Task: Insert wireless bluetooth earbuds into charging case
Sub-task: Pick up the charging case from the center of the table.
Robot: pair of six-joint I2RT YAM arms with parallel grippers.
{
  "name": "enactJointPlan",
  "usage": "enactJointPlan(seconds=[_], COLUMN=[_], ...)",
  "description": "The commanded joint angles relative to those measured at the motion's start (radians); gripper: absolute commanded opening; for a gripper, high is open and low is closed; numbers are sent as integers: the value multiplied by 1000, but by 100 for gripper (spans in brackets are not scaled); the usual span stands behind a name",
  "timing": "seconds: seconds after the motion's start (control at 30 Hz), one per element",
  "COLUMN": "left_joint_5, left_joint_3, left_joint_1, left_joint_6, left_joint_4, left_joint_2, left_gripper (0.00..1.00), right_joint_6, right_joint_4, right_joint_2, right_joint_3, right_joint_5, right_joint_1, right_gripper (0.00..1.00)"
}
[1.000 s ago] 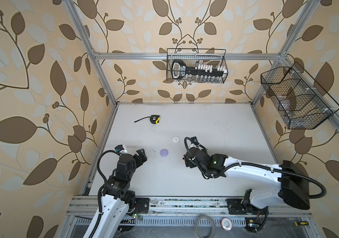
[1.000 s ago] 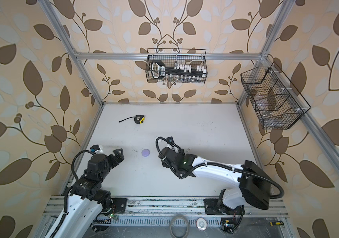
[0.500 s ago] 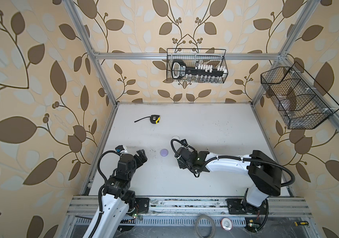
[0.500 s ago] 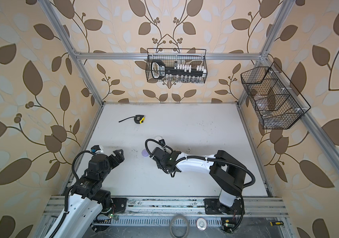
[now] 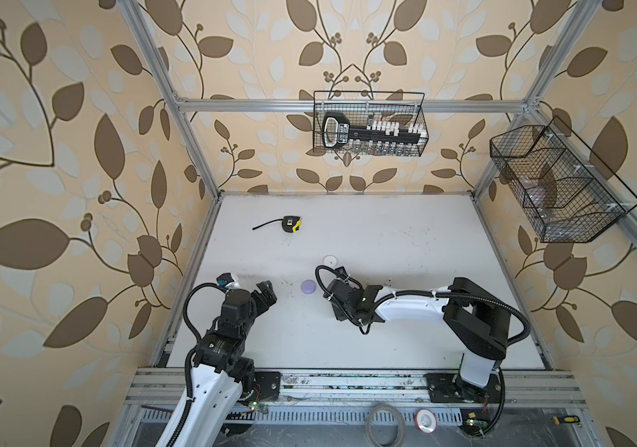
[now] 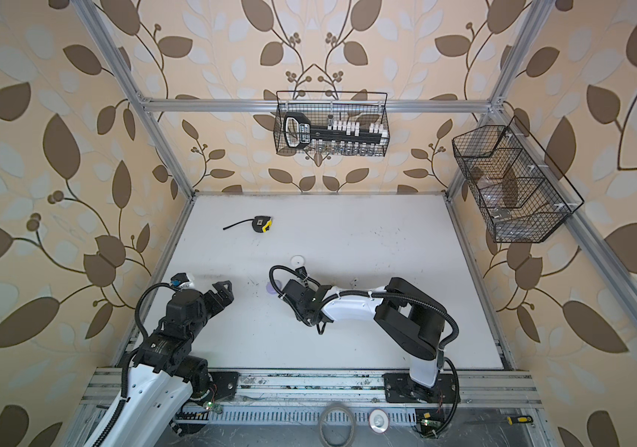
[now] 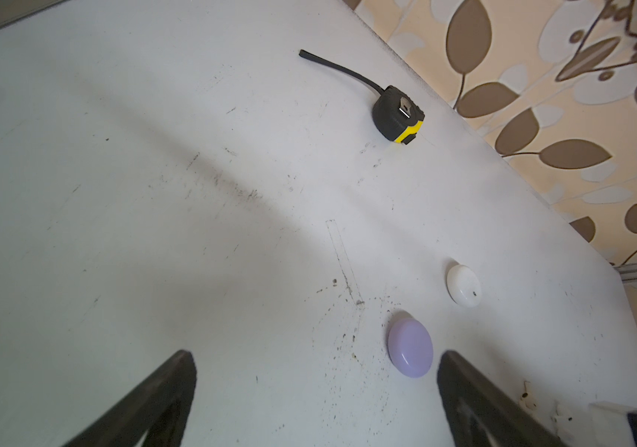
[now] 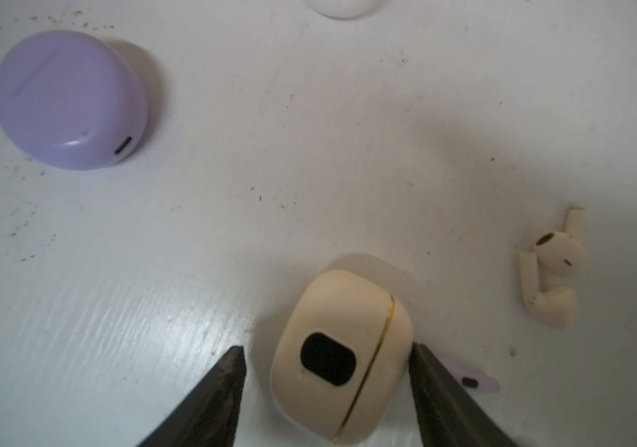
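The left pincer (image 7: 316, 354) waits, wide open. The right pincer (image 8: 326, 348) has slid over and is narrowing around the cream case (image 8: 336, 305), not tight yet. 2 cream earbuds (image 8: 552, 271) lie near it on the tabletop (image 8: 309, 174). The case looks shut, so it needs opening first.
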Motion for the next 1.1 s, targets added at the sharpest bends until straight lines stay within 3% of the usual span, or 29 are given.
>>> enactJointPlan(seconds=[0.0,0.4,0.53,0.77,0.93,1.07], left_joint_5=[10,10,10,11,3,-65], left_joint_3=[0,0,0,0,3,64], left_joint_1=[-7,-7,-7,-7,-7,-7], left_joint_6=[-13,-15,-15,-16,-15,-44], left_joint_4=[10,11,11,8,10,-51], left_joint_2=[-4,-3,-3,-3,4,15], left_gripper=[99,99,99,99,99,99], right_joint_6=[10,-2,-10,-17,-37,-113], right_joint_4=[3,-17,-7,0,29,127], right_joint_2=[36,72,64,64,40,-42], right_joint_3=[40,73,57,39,16,-41], right_joint_5=[-19,-18,-26,-26,-48,-104], right_joint_1=[12,26,28,21,22,14], right_gripper=[64,62,52,50,42,36])
